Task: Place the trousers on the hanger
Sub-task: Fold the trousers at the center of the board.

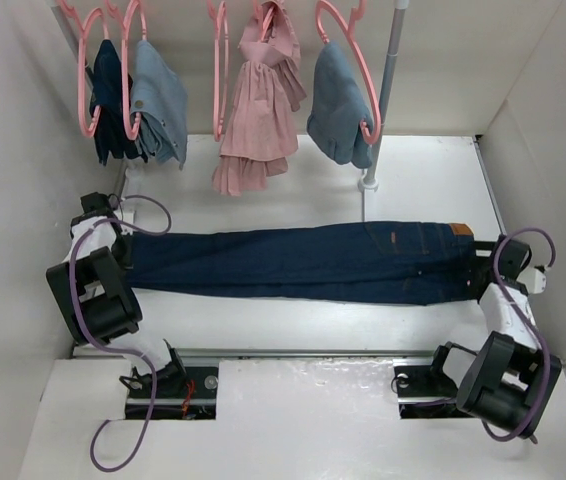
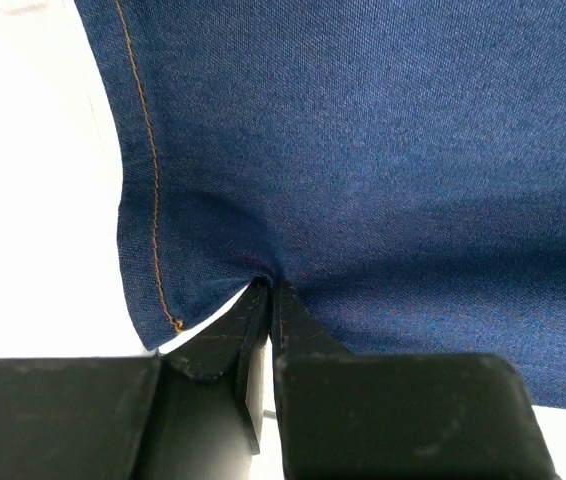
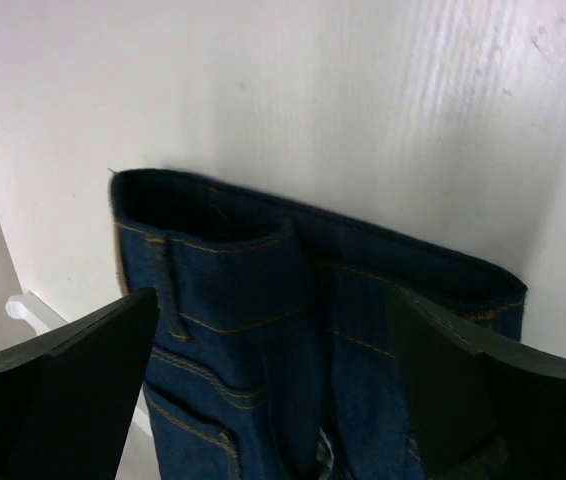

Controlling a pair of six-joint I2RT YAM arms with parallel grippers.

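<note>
The dark navy trousers (image 1: 303,262) lie flat across the table, legs to the left and waistband to the right. My left gripper (image 1: 123,245) is shut on the leg hem; the left wrist view shows its fingertips (image 2: 268,285) pinching the cloth (image 2: 363,150) by the orange-stitched edge. My right gripper (image 1: 483,268) stands open at the waistband. In the right wrist view its fingers (image 3: 93,350) stand wide on either side of the waistband (image 3: 263,300), gripping nothing. A bare pink hanger (image 1: 220,75) hangs on the rail at the back.
Other pink hangers on the rail carry a dark and a light denim garment (image 1: 158,100), a pink dress (image 1: 258,100) and another denim piece (image 1: 338,100). The rail's pole (image 1: 388,90) stands behind the trousers. White walls close in left and right.
</note>
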